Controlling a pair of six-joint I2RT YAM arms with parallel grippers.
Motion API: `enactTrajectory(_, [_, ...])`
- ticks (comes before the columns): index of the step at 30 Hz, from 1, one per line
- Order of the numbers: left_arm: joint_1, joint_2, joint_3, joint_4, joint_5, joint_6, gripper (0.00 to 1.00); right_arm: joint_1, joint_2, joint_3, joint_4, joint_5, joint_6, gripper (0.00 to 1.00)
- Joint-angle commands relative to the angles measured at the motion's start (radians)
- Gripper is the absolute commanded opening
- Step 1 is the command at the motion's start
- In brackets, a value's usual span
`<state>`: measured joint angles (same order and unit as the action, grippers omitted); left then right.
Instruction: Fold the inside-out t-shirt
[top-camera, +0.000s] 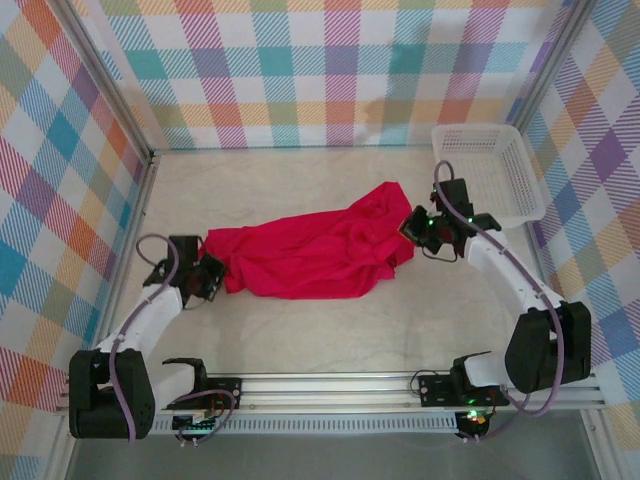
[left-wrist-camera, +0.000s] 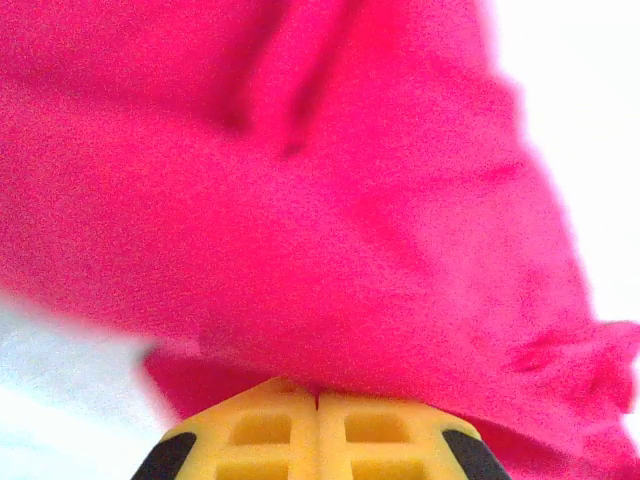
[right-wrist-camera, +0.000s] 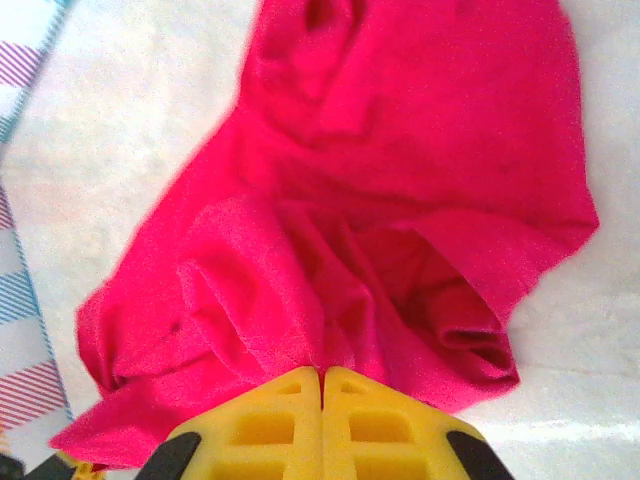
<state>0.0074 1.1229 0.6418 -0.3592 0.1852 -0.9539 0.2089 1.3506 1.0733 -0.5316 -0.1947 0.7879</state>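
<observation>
1 basket (top-camera: 490, 170), t-shirt (top-camera: 310, 255) near, on tbl (top-camera: 300, 185)

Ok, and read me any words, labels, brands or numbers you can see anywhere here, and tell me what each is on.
No text can be read.
t-shirt: plain red cloth, with no print or tag lettering showing.
basket: plain white, with no label.
walls: checked pattern only, with no writing.
circuit board by the front rail: any markings are too small to read.

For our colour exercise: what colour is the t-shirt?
The t-shirt is bright red, clearest from the top external view.
</observation>
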Motion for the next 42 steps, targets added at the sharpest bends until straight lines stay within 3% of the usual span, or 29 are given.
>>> enactTrajectory(1, [0.037,0.015,0.272,-0.162,-0.094,0.148,0.00,-0.049,-0.033,0.142,-0.084,0.044,-0.046,0.00])
enactTrajectory(5, [0.104,0.085,0.597,-0.275,-0.114,0.260,0.00,-0.131,-0.055,0.306,-0.182,0.060,-0.076,0.00])
enactTrajectory(9, [0.167,0.142,0.816,-0.294,-0.073,0.300,0.00,-0.228,-0.088,0.400,-0.211,0.031,-0.078,0.00])
enactTrajectory(18, [0.181,0.226,0.941,-0.217,0.164,0.330,0.00,-0.276,-0.117,0.372,-0.200,-0.012,-0.077,0.00])
enactTrajectory(22, [0.178,0.204,0.833,-0.166,0.281,0.335,0.00,-0.276,-0.143,0.280,-0.163,-0.048,-0.069,0.00])
enactTrajectory(24, [0.151,0.159,0.711,-0.143,0.285,0.347,0.00,-0.275,-0.168,0.198,-0.142,-0.074,-0.063,0.00])
enactTrajectory(31, [-0.051,-0.097,0.053,-0.033,0.079,0.331,0.00,-0.271,-0.265,-0.183,-0.067,-0.047,-0.038,0.00])
enactTrajectory(36, [-0.068,-0.262,-0.161,-0.121,-0.106,0.259,0.00,-0.274,-0.284,-0.286,-0.052,0.050,-0.039,0.00])
enactTrajectory(40, [-0.060,-0.304,-0.130,-0.221,-0.208,0.258,0.46,-0.274,-0.255,-0.307,-0.029,0.063,-0.039,0.00])
enactTrajectory(42, [-0.048,-0.278,-0.103,-0.218,-0.195,0.256,0.60,-0.273,-0.241,-0.307,-0.021,0.063,-0.041,0.00])
